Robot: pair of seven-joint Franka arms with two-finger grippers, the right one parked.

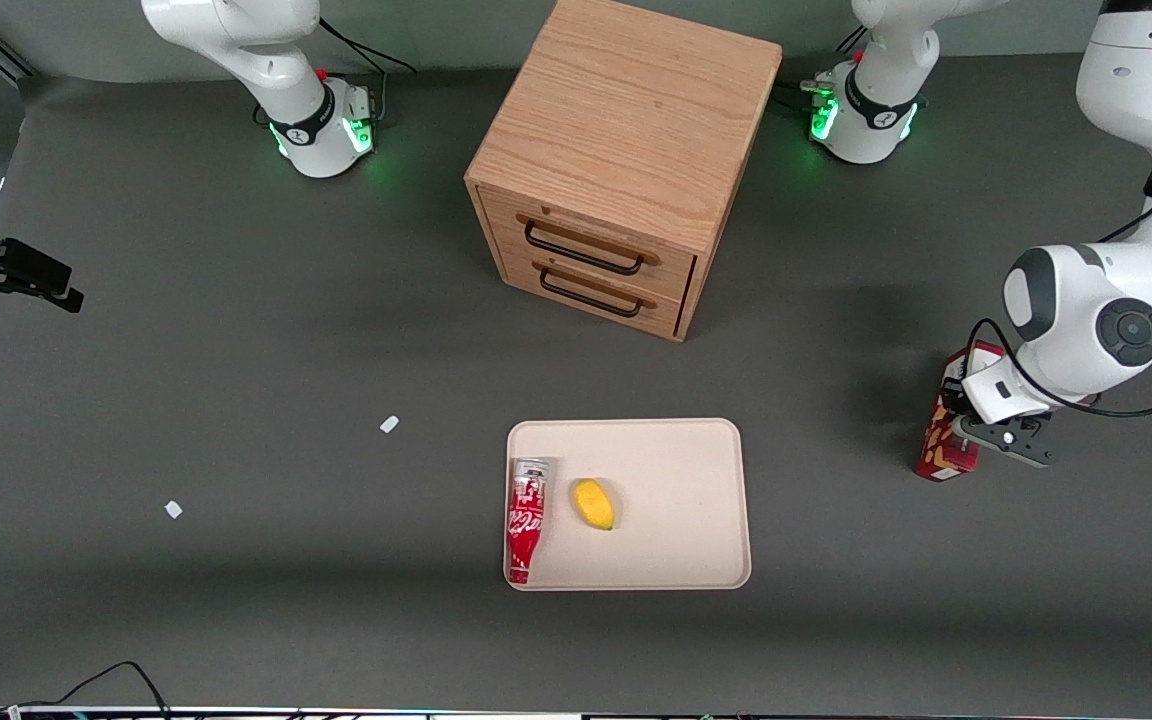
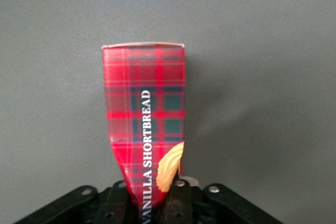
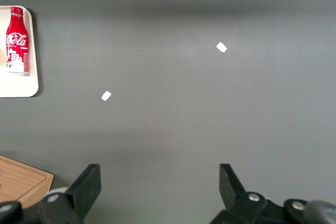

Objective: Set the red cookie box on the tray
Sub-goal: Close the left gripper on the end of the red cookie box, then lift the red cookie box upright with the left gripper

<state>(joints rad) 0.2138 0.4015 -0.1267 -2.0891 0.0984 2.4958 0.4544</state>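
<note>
The red cookie box [image 1: 942, 432] is turned long narrow side down, toward the working arm's end of the table, well apart from the tray. My left gripper [image 1: 998, 437] is at its upper part. In the left wrist view the gripper [image 2: 149, 199] is shut on the box [image 2: 144, 108]. The box has a red plaid pattern with "VANILLA SHORTBREAD" lettering and is pinched narrow between the black fingers [image 2: 181, 200]. I cannot tell whether the box's lower end rests on the table. The beige tray [image 1: 681, 470] lies nearer the front camera than the cabinet, at the table's middle.
On the tray lie a red-and-white soda bottle [image 1: 526, 518] and a yellow fruit [image 1: 593, 503]. A wooden drawer cabinet [image 1: 621, 160] stands farther from the front camera than the tray. Two white scraps [image 1: 389, 424] [image 1: 173, 509] lie toward the parked arm's end.
</note>
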